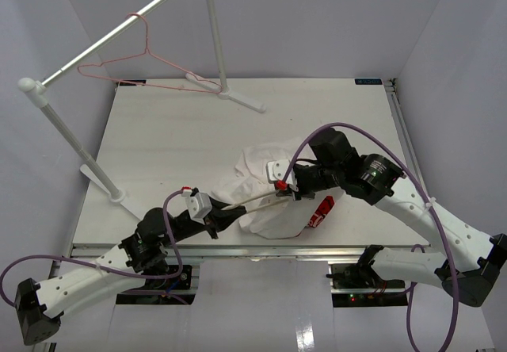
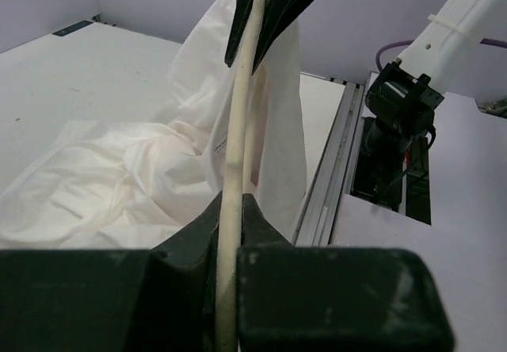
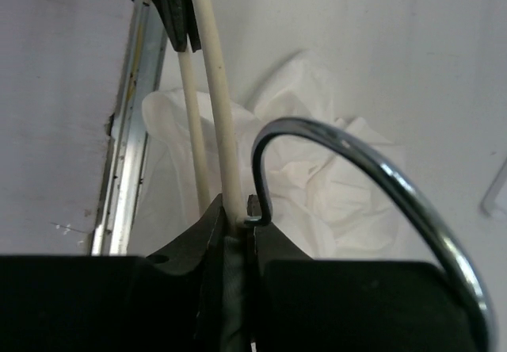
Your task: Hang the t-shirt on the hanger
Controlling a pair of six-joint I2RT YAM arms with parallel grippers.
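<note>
The white t-shirt (image 1: pixel 257 179) lies crumpled near the table's front edge, its red logo patch (image 1: pixel 321 212) folded out to the right. The pale beige hanger (image 1: pixel 252 202) is held just above it between both grippers. My left gripper (image 1: pixel 215 216) is shut on one of the hanger's bars (image 2: pixel 238 130). My right gripper (image 1: pixel 285 189) is shut on the hanger's top, beside its metal hook (image 3: pixel 356 154), with a fold of white cloth also caught between the jaws. In the right wrist view the t-shirt (image 3: pixel 333 185) lies below the bars (image 3: pixel 218 114).
A clothes rack's rail (image 1: pixel 119 31) crosses the back left, with a thin pink wire hanger (image 1: pixel 150 70) on it. Its feet stand at the table's back (image 1: pixel 242 98) and left (image 1: pixel 111 189). A metal rail (image 1: pixel 238 249) runs along the front edge.
</note>
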